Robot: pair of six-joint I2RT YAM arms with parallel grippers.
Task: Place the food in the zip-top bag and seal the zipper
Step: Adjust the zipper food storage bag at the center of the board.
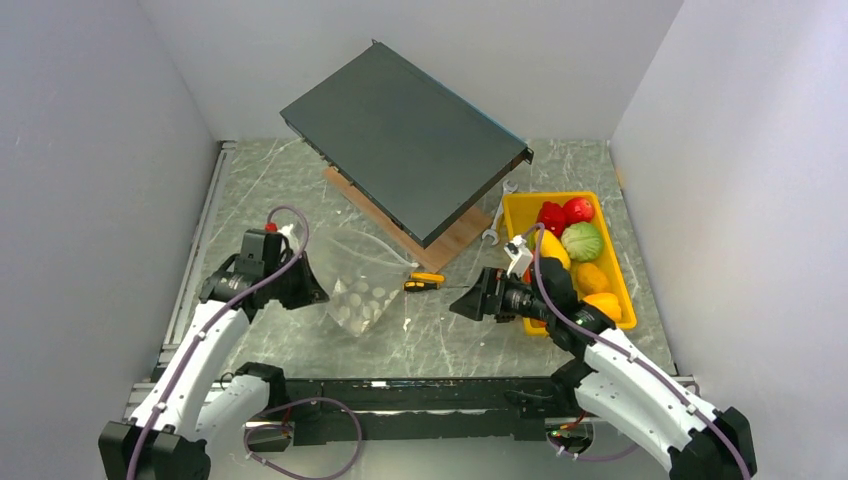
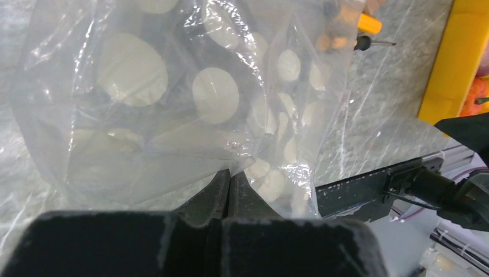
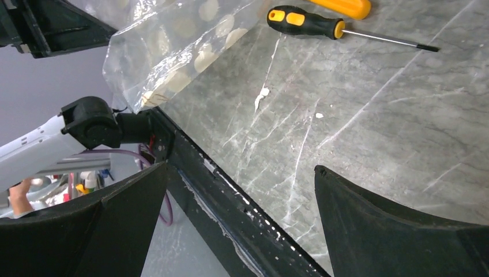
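The clear zip-top bag (image 1: 362, 285) with white dots hangs from my left gripper (image 1: 312, 290), which is shut on its edge; in the left wrist view the bag (image 2: 190, 98) fills the frame above the closed fingertips (image 2: 230, 176). I cannot make out the zipper strip. The food sits in the yellow tray (image 1: 618, 268): red pepper (image 1: 551, 216), red piece (image 1: 578, 209), green cabbage (image 1: 582, 241), yellow and orange pieces (image 1: 590, 277). My right gripper (image 1: 462, 303) is open and empty, left of the tray, pointing at the bag; the bag's lower corner (image 3: 173, 55) shows in its view.
A yellow-and-black screwdriver (image 1: 425, 282) lies between bag and tray, also in the right wrist view (image 3: 311, 22). A large dark panel (image 1: 405, 140) leans over a wooden board (image 1: 455, 243) at the back. A wrench (image 1: 497, 222) lies by the tray. Walls close in on three sides.
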